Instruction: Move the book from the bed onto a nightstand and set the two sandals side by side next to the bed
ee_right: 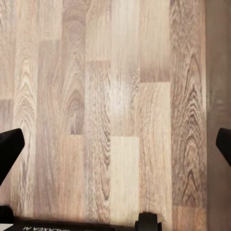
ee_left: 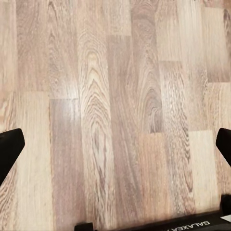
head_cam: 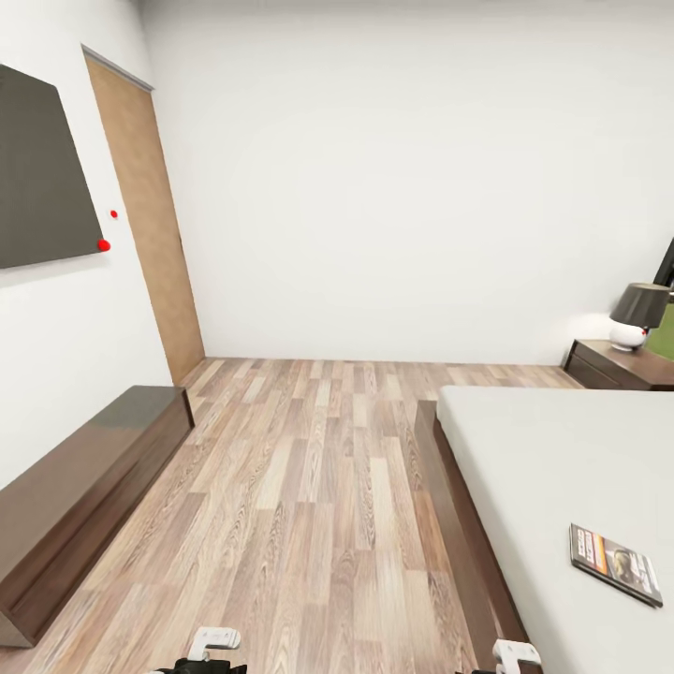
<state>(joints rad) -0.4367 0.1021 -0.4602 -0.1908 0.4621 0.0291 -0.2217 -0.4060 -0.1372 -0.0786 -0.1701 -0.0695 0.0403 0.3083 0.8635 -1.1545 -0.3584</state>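
Landmark: I am taking the bed (head_cam: 562, 468) as my reference; it is lying along the right side of the head view, bare grey mattress over a dark wooden frame.
Book: the book (head_cam: 615, 564) is lying flat on the mattress, well in from the bed's floor-side edge, at the end of the bed nearest me.
Book axis: its long side is running slantwise, roughly across the mattress and away from that edge, not along it.
Nightstand: the nightstand (head_cam: 622, 365) is standing at the far end of the bed, against the far wall, with a lamp (head_cam: 638, 316) on its top.
Left end effector: my left end effector (ee_left: 115, 144) is hanging spread wide over bare floor (head_cam: 309, 487), nothing between its tips.
Right end effector: my right end effector (ee_right: 115, 144) is likewise spread wide and carrying nothing, hovering over floorboards right at the bed's dark frame.
Direction to book: the book is lying forward and to the right of both arms, up on the mattress.
Nearer arm: I am judging the right arm the nearer one, since it is on the bed's side.
Sandals: I am not seeing them here.
Other furniture: a long dark dresser (head_cam: 84, 496) is standing across the floor from the bed.
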